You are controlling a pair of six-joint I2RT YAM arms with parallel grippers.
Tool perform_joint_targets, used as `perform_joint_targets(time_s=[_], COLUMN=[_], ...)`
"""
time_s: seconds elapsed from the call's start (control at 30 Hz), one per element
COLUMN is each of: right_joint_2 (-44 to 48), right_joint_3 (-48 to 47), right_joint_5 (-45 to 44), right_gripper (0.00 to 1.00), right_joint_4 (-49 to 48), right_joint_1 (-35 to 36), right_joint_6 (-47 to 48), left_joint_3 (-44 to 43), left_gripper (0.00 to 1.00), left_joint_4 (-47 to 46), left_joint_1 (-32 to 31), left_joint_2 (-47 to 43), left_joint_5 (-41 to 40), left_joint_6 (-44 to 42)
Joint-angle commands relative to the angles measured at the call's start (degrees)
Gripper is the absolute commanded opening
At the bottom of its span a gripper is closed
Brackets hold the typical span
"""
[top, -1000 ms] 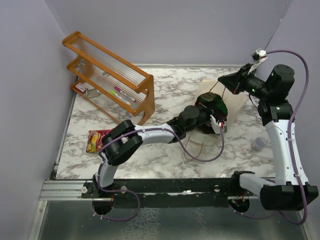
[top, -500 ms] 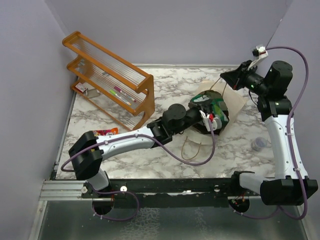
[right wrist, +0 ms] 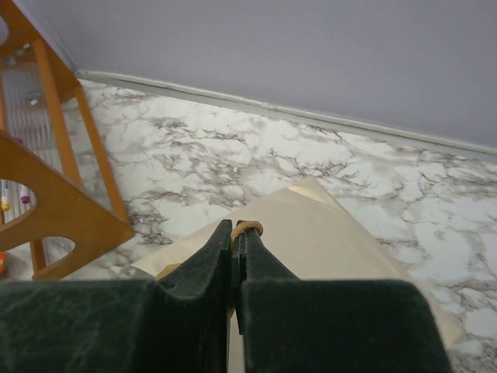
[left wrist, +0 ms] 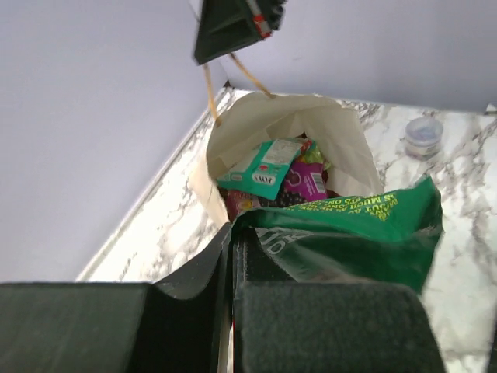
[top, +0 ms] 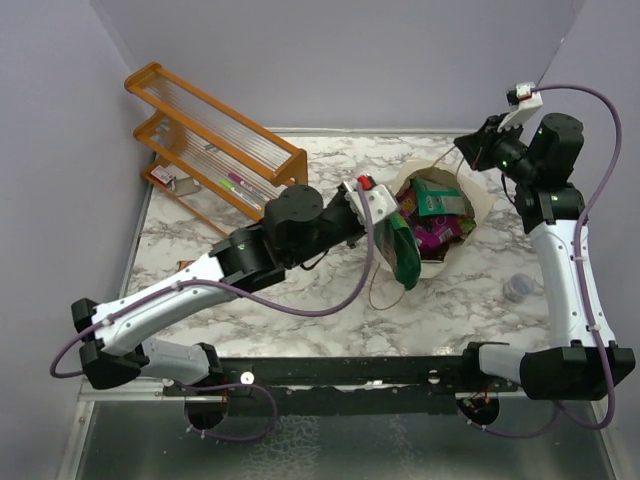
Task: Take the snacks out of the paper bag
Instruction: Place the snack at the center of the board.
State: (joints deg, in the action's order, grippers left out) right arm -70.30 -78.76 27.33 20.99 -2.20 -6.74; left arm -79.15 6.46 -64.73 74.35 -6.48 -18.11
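left gripper [left wrist: 233,235]: pressed together on one edge of the green packet [left wrist: 349,233]
green packet: held off the marble table [top: 300,310], hanging just in front of the bag mouth, outside it; the lower end is seen near the bag's front rim in the top view
right gripper [right wrist: 234,233]: pinched shut on a brown string handle [right wrist: 247,228], held up above the bag's far rim
paper bag [top: 476,203]: placed at the far right of the table, mouth held open toward the left arm
snacks inside: a teal-green packet [left wrist: 264,167] is laid on top, a purple packet [left wrist: 307,179] is tucked just beside and under it, and a red corner [left wrist: 239,203] is seen below; the rest is hidden
clear round cap [top: 517,289]: set on the table right of the bag, apart from it
wooden rack [top: 220,150]: placed at the far left corner, well apart from the bag
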Motion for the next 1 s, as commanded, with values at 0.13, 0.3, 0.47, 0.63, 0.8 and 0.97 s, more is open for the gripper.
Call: perform_joint_targets(time_s=[0.13,0.3,0.47,0.63,0.8,0.97], right_joint_2=[1.9,2.07,1.75,0.82,-3.88,-4.92], right_joint_3=[-0.21,2.53,3.57,3.67,-0.96,-1.34], right_joint_5=[-7.46,-6.34,-7.34,-13.06,-19.39,-19.04], right_gripper=[0.01,0.01,0.01,0.01,0.01,0.01], right_joint_4=[2.04,0.03,-0.36,-0.72,2.2,2.77], right_joint_1=[-0.26,-0.26,-0.26,-0.26,-0.26,-0.26], right_joint_6=[4.1,3.86,3.88,4.87,6.71,6.68], left_joint_3=[-10.64,-10.81,-14.47,-14.66,-11.99,-5.38], left_gripper=[0.0,0.0,0.0,0.0,0.0,0.0], left_joint_4=[35.53,45.5,53.66,54.92,46.6,34.5], left_joint_1=[0.01,0.27,3.89,7.52,9.58,10.08], left_joint_2=[-3.86,-3.2,-1.61,0.38,3.31,4.74], left_joint_5=[-10.19,-9.48,-3.73,4.68,14.25,23.76], left_joint_6=[23.09,32.3,39.88,43.88,49.79,57.82])
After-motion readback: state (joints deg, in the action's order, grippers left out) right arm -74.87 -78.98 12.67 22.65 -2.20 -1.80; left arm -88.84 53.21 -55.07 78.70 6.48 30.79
